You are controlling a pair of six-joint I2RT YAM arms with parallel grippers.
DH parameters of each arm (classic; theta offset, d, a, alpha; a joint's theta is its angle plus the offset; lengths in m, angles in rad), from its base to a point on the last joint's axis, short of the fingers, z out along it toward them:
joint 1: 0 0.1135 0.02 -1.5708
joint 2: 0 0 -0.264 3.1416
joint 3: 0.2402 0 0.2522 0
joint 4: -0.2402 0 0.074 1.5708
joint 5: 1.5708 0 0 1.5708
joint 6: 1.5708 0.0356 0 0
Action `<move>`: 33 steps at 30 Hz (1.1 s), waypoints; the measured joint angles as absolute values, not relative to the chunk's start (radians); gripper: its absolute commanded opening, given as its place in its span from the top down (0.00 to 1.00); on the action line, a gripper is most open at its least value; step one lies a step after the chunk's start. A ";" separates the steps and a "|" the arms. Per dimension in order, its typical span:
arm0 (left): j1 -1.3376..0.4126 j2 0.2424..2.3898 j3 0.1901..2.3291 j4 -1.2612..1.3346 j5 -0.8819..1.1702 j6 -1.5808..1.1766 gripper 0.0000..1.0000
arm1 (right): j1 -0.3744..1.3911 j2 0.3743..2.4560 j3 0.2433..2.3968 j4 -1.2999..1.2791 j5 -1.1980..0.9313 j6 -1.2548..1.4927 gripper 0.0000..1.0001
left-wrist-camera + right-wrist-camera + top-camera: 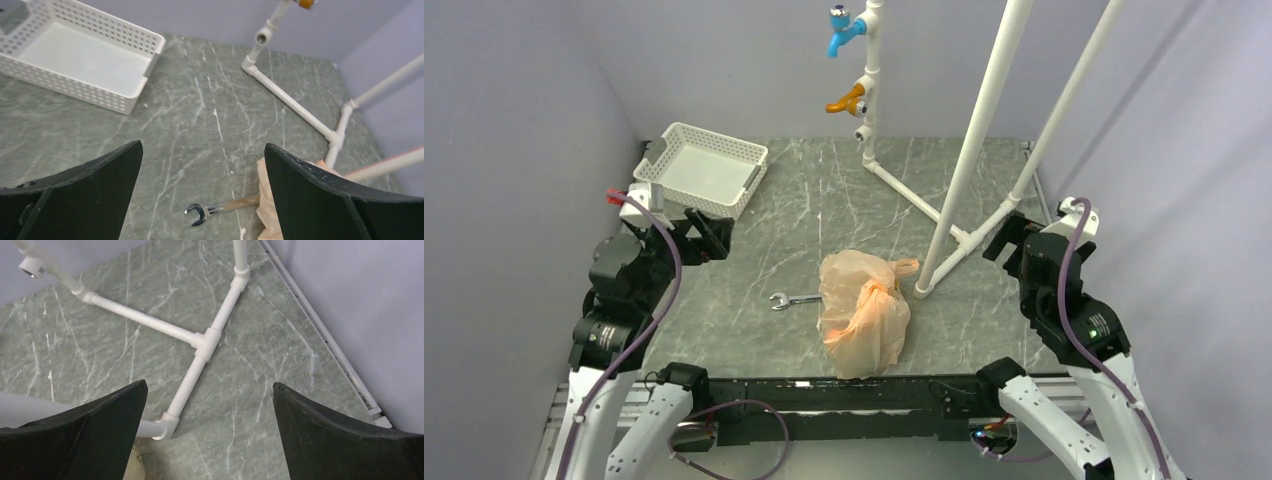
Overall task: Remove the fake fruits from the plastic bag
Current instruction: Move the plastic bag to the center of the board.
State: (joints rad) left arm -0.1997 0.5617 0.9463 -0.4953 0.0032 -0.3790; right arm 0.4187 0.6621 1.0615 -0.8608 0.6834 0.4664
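Your crinkly, translucent pale-orange plastic bag (864,312) lies near centre (contents hidden), a small silver metal wrench (792,299) just left of it; left gripper (202,147) and right gripper (210,385) both gape empty.

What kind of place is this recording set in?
Probably a robot test cell: plain grey walls enclose a marble-patterned table, a left arm and right arm sit at its near edge, and a white pipe frame carries a blue tap.

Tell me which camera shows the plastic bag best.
Top external: the whole plastic bag lies crumpled and unobstructed. The left wrist view catches only a sliver of it at its lower edge. The right wrist view shows no clear part of it.
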 measured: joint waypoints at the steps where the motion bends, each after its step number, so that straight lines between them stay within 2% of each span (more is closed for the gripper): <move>1: -0.200 0.575 0.946 -0.491 0.025 -0.379 0.01 | 0.419 0.646 1.057 -0.864 0.683 0.468 0.00; 8: -0.202 0.685 0.868 -0.416 0.225 -0.406 0.01 | 0.419 0.647 1.056 -0.935 0.669 0.511 0.00; 15: -0.317 0.822 0.784 -0.318 0.336 -0.457 0.01 | 0.419 0.564 1.023 -0.986 0.503 0.549 0.00; 25: -0.550 1.027 0.826 -0.254 0.384 -0.379 0.01 | 0.418 0.531 1.002 -0.987 0.056 0.454 0.00; 33: -0.751 1.233 1.035 -0.275 0.330 -0.215 0.01 | 0.419 0.617 0.888 -0.886 -0.380 0.410 0.00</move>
